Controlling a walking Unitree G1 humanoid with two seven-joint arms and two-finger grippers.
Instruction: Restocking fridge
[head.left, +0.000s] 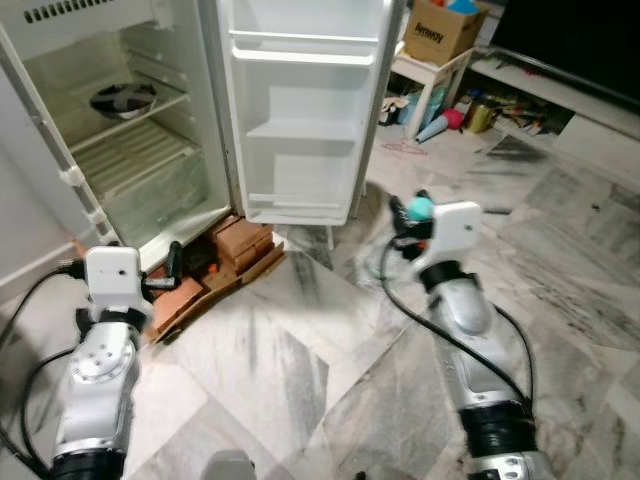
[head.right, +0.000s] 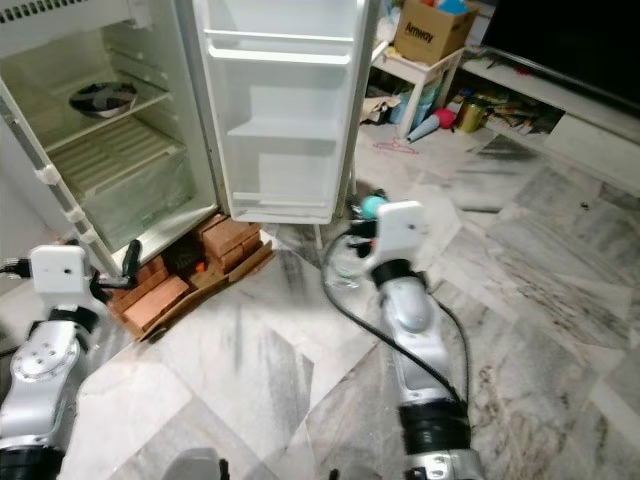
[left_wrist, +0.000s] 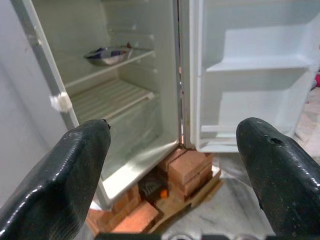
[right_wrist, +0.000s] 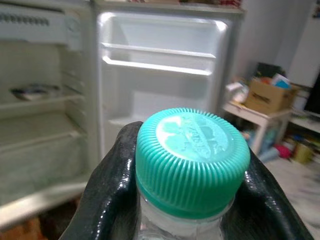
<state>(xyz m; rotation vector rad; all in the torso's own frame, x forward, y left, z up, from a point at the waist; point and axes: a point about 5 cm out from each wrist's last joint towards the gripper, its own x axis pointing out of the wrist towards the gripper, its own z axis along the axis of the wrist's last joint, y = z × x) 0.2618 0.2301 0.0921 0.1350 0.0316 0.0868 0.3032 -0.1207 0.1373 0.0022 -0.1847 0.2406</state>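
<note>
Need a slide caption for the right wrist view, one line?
Right gripper shut on a bottle with a green cap, facing the open fridge and its bare door shelves.

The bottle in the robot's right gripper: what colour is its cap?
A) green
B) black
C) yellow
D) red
A: the right wrist view shows the right gripper shut around a clear bottle whose ribbed cap is teal green, seen in front of the open fridge.

Lighting: bright, even indoor light; glare on white fridge (head.left: 290, 110) interior. Right arm motion-blurred. Right wrist view: background soft, bottle cap (right_wrist: 192, 155) sharp.
</note>
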